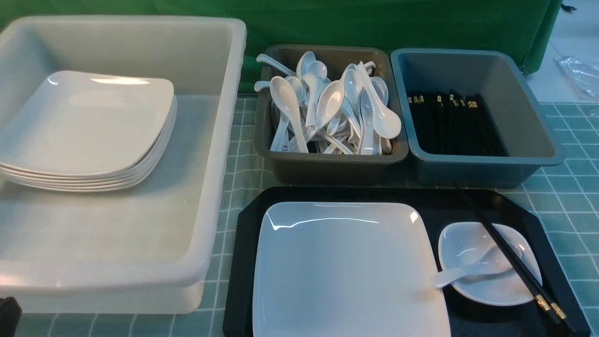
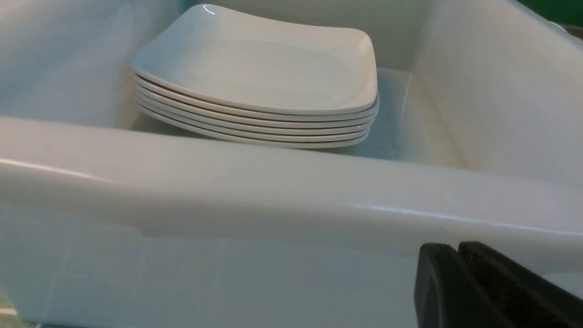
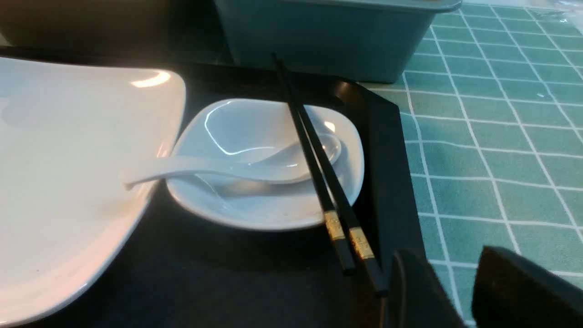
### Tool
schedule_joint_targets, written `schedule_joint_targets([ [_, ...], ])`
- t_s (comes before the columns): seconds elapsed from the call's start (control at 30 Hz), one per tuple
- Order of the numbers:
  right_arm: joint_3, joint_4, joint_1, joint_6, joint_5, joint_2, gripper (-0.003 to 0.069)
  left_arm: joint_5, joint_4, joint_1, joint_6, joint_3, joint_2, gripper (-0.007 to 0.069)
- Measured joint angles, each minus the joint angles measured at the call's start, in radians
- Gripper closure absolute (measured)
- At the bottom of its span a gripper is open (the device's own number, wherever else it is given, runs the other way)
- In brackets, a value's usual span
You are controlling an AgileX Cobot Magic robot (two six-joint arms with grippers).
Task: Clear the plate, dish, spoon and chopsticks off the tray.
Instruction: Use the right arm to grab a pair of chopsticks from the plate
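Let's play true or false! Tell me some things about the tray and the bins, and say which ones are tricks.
1. The chopsticks lie across the dish. True.
2. The dish holds nothing. False: the spoon rests in it.
3. The white bin holds a stack of plates. True.
4. The blue-grey bin holds spoons. False: it holds black chopsticks; the spoons fill the grey bin.

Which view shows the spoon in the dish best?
Right wrist view: the spoon lies close and whole in the dish, chopsticks across its bowl. Front view shows it smaller; left wrist view misses it.
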Motion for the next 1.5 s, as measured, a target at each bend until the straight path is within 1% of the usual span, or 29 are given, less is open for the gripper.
schedule_joint_targets([
  [1.13, 0.0, 0.0, 0.0, 0.0, -0.002, 0.0, 0.0417, 0.0, 0.0, 0.0, -0.001, 0.0, 0.0, 0.0606],
  [1.2, 0.0, 0.0, 0.0, 0.0, -0.002, 0.0, 0.0417, -0.017, -0.004, 0.0, -0.005, 0.0, 0.0, 0.0606],
  [1.27, 0.0, 0.0, 0.0, 0.0, -0.002, 0.0, 0.0417, -0.039, -0.029, 0.0, -0.024, 0.0, 0.0, 0.0606],
  [1.3, 0.0, 0.0, 0.0, 0.0, -0.002, 0.0, 0.0417, -0.097, -0.118, 0.0, -0.086, 0.0, 0.0, 0.0606],
  [1.37, 0.0, 0.0, 0.0, 0.0, -0.002, 0.0, 0.0417, -0.158, -0.212, 0.0, -0.156, 0.0, 0.0, 0.0606],
  [1.4, 0.0, 0.0, 0.0, 0.0, -0.002, 0.0, 0.0417, -0.173, -0.235, 0.0, -0.163, 0.0, 0.0, 0.0606],
  [1.43, 0.0, 0.0, 0.0, 0.0, -0.002, 0.0, 0.0417, -0.225, -0.306, 0.0, -0.207, 0.0, 0.0, 0.0606],
  [1.5, 0.0, 0.0, 0.0, 0.0, -0.002, 0.0, 0.0417, -0.272, -0.347, 0.0, -0.232, 0.0, 0.0, 0.0606],
])
